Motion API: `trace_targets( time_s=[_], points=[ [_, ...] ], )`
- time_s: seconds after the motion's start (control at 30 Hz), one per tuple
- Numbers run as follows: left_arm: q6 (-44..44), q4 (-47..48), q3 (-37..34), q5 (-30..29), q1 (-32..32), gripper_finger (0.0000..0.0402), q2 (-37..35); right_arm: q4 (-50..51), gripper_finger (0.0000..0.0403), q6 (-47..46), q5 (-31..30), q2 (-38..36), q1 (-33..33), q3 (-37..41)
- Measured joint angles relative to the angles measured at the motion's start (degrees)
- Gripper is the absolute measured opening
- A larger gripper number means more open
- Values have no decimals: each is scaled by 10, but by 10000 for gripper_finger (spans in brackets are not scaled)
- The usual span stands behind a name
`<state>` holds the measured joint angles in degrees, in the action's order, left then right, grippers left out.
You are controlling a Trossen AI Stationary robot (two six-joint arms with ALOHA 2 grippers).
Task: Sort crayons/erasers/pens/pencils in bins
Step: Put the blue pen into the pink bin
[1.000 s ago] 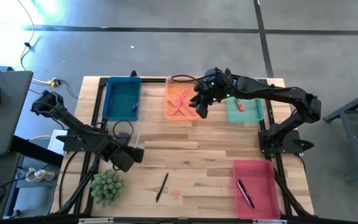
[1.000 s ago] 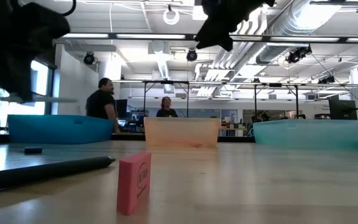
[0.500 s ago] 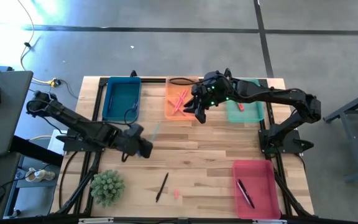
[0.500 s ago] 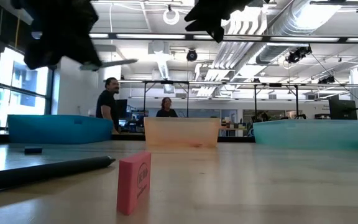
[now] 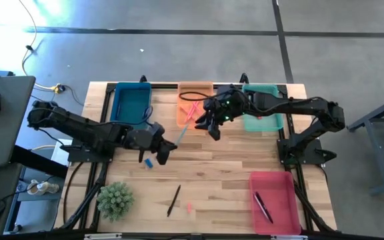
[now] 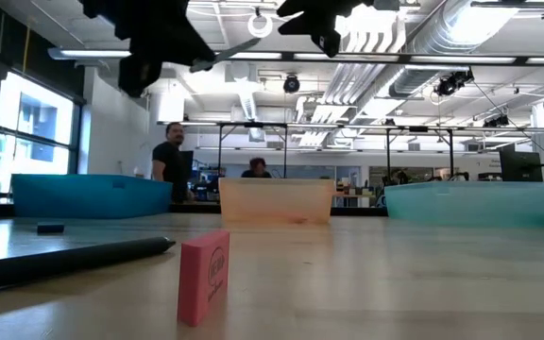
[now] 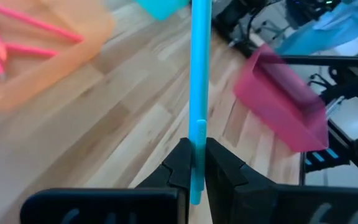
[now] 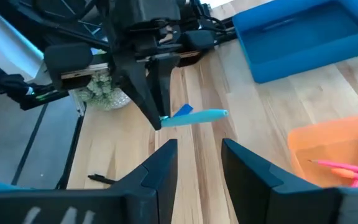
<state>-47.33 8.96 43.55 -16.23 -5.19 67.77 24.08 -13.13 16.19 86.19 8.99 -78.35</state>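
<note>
Left wrist view shows it best: my left pincer is clamped on a slim light-blue stick, smooth and straight, pinched near one end so most of its length juts out past my fingers.

From above, the left pincer hangs over the middle of the surface, below the dark blue bin and the orange bin. The stick slants up toward the orange bin, where salmon-pink sticks lie. My right pincer sits just beside the stick's far tip, fingers apart and holding nothing.

A small blue piece lies on the wood by my left pincer. A dark pen, a pink eraser and a spiky green plant sit nearer the front; another pen lies in the red-pink bin.

Only the low view shows two people in the room behind.
</note>
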Motion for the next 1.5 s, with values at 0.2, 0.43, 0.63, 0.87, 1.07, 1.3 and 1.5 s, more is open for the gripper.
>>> trace_targets(
  time_s=[0.2, 0.43, 0.63, 0.87, 1.07, 1.3, 1.5],
  points=[
    [57, -34, 0, 64, 37, 12, 0, -15, 117, -17, -76, -19, -9, 0],
    [119, -77, 0, 88, 60, 12, 0, -22, 117, -29, -95, -52, -9, 0],
    [176, -127, 0, 101, 64, 12, 0, -22, 117, -44, -95, -52, -15, 0],
    [192, -133, 0, 102, 64, 12, 0, -50, 117, -46, -95, -49, -42, 0],
    [217, -137, 0, 98, 64, 12, 0, -68, 117, -59, -144, -49, -60, 3],
    [245, -148, 0, 97, 64, 12, 0, -78, 117, -75, -167, -39, -80, 5],
    [270, -171, 0, 97, 69, 12, 0, -112, 114, -78, -187, -13, -93, 5]
  ],
)
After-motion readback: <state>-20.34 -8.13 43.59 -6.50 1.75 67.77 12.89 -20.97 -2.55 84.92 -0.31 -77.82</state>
